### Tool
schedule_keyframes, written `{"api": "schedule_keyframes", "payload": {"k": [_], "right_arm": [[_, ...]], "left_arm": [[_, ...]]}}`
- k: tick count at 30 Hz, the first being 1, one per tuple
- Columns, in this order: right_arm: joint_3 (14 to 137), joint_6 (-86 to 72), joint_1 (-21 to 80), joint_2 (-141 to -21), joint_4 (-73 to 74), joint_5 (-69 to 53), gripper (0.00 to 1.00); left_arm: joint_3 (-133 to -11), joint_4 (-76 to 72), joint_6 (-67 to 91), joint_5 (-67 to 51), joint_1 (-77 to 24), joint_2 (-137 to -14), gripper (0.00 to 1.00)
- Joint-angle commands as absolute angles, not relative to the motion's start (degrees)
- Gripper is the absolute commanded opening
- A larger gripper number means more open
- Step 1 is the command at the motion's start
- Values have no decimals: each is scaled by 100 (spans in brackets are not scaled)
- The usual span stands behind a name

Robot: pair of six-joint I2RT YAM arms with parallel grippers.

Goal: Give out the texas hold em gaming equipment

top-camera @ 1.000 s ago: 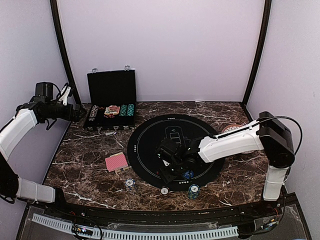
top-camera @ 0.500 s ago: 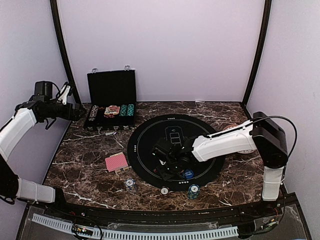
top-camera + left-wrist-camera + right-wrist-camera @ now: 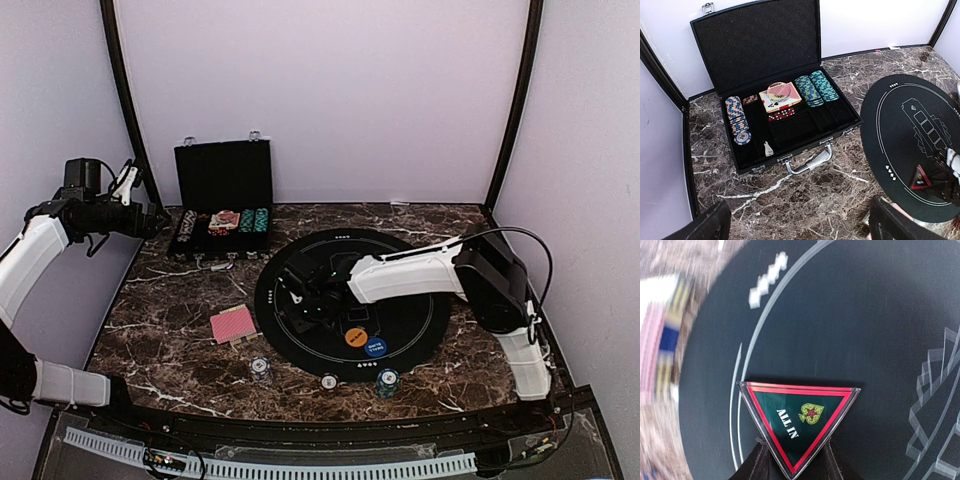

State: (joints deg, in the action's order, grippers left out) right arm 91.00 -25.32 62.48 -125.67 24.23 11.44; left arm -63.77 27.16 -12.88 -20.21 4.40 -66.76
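Right fingers (image 3: 756, 464): clamped from both sides on the lower tip of the triangular marker (image 3: 797, 422), at the bottom centre of the right wrist view.
Left fingers (image 3: 707, 227): spread wide apart in the bottom corners of the left wrist view, with nothing between them and only the marble table (image 3: 805, 195) below.
Triangular marker: clear rim, red border and green field, with white "ALL IN" beside a spade emblem. It was held low over the black mat (image 3: 410, 325); whether it touched cannot be told.
Near edge, top view: a striped stack (image 3: 260, 368), a pale chip (image 3: 329, 381) and a teal stack (image 3: 387, 381) stood in a row on the marble, just outside the mat's lower rim.
Marker discs: the blue disc (image 3: 374, 349) and the orange disc (image 3: 356, 336) lay just beside each other on the lower part of the mat. Their writing was too small to read.
Playing cards (image 3: 232, 324): a red-backed pile on the marble, left of the mat.
Right gripper (image 3: 300, 297): over the left part of the mat.
Mat print: a white ring line and card outlines; no words were legible.
Black case (image 3: 755, 45): open in the upper left of the left wrist view, with its foam lid raised.
Case contents: blue-and-orange chips (image 3: 737, 120) on the left, boxed cards (image 3: 779, 96) in the middle and teal chips (image 3: 815, 89) on the right.
Left gripper (image 3: 152, 222): upper left of the top view, just left of the case.
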Motion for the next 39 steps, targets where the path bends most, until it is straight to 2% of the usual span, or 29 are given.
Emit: {"api": "schedule_keyframes", "payload": {"k": [1,13,17,20,23,30,39], "right_arm": [[9922,-2246,5978,-13206,2204,1095,35],[11667,-2093,5687,-14304,2509,896,35],[11563,-2006,5678,-14030,2503,997,45],[11181,-2002,5678,-13547,2372,1108,65],[10695,-2070,5678,-12977,2298,1178,75],[8832,-2532,5728,-11380,2372,1457,85],[6756,-3310,6114,-9914,2916,1627,90]], "left_arm": [[-6523,2988,-1390,-2151,479,-6545,99],[-6684,3157,-1503,-2254,482,-6554,99],[-6720,3209,-1511,-2288,481,-6588,99],[-6731,3219,-1499,-2328,483,-6601,99],[-6737,3241,-1482,-2364,477,-6610,99],[-6792,3316,-1490,-2464,476,-6648,99],[-6820,3492,-1590,-2613,475,-6673,99]]}}
